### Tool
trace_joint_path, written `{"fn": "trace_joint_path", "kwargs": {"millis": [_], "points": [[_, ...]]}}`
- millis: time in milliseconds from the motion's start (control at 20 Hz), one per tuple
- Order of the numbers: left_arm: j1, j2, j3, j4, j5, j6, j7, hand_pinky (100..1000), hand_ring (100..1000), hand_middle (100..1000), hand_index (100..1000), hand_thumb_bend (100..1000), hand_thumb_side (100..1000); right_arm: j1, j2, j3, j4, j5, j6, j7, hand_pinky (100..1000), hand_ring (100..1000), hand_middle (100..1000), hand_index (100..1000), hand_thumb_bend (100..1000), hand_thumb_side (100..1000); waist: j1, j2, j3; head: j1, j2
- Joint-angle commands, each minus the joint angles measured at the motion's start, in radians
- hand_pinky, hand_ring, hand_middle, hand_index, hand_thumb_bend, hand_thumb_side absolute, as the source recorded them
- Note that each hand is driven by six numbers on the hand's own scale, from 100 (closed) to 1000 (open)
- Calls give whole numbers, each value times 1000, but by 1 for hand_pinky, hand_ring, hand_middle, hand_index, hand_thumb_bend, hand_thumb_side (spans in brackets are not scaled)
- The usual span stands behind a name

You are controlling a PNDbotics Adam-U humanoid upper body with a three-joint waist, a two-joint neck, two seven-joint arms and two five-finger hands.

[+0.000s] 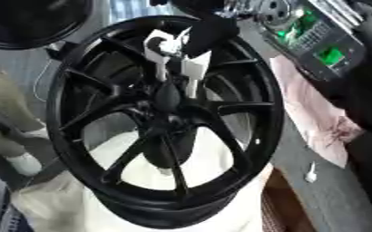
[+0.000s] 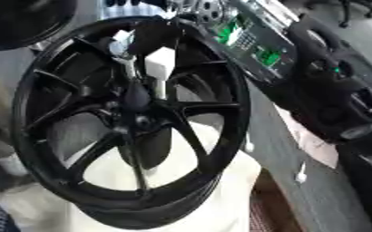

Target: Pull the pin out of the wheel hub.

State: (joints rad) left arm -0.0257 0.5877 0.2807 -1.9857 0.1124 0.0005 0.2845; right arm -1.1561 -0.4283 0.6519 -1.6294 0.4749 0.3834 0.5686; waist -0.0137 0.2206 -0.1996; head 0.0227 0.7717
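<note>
Black wheel hub [image 1: 167, 120] lies on white cloth [image 1: 141, 167], right hand [image 1: 177, 59] open near its white pins [image 1: 168, 93].

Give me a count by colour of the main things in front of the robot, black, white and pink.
Black: 1, the wheel.
White: 3, the two block-headed pins standing in the wheel's hub, and the cushion behind the spokes.
Pink: 1, the cloth on the right.
Total: 5.
</note>
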Motion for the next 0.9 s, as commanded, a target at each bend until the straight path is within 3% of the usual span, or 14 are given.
{"fn": "trace_joint_path", "kwargs": {"millis": [50,350,650,900], "points": [[-1,24,15,-14,-9,1,5,559,527,540,730,315,633,-7,-41,-23,-59,39,45,49,813,834,788,865,389,578,5,-12,-3,-4,-2],[4,22,18,-14,-12,1,6,566,527,540,730,306,638,25,-76,-22,-117,96,116,141,815,831,785,864,406,582,3,-5,-7,0,-2],[6,21,20,-14,-14,2,4,570,527,532,729,298,643,62,-89,-36,-127,145,119,210,819,837,789,868,415,575,0,6,-11,9,-2],[6,20,22,-14,-15,6,4,571,527,531,728,295,646,89,-87,-37,-113,157,118,215,820,841,793,873,413,578,-1,16,-13,17,-2]]}}
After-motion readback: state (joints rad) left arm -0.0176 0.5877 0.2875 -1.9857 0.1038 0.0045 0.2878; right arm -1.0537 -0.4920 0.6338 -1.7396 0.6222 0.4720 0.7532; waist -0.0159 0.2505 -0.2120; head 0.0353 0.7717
